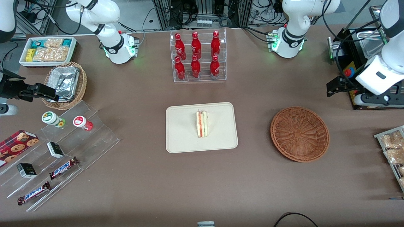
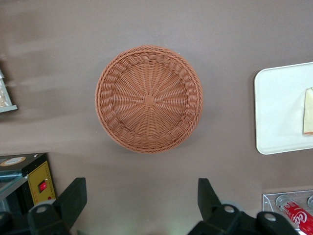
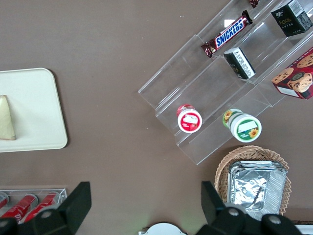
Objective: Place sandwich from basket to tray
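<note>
The sandwich (image 1: 202,123) stands on its edge in the middle of the cream tray (image 1: 183,138), its red and green layers facing up. The round reddish-brown basket (image 1: 299,133) is empty and sits beside the tray, toward the working arm's end of the table. My gripper (image 1: 335,86) hangs high above the table, farther from the front camera than the basket, open and holding nothing. The left wrist view looks down on the empty basket (image 2: 148,99), with the tray's end (image 2: 279,112) and a corner of the sandwich (image 2: 308,111) beside it; both fingers (image 2: 73,198) stand wide apart.
A clear rack of red bottles (image 1: 199,56) stands farther back than the tray. A black machine (image 1: 363,63) and a wire rack of snack packets (image 1: 393,151) occupy the working arm's end. Acrylic steps with snacks (image 1: 63,148), a foil-lined tan basket (image 1: 66,85) and a white bin (image 1: 47,50) fill the parked arm's end.
</note>
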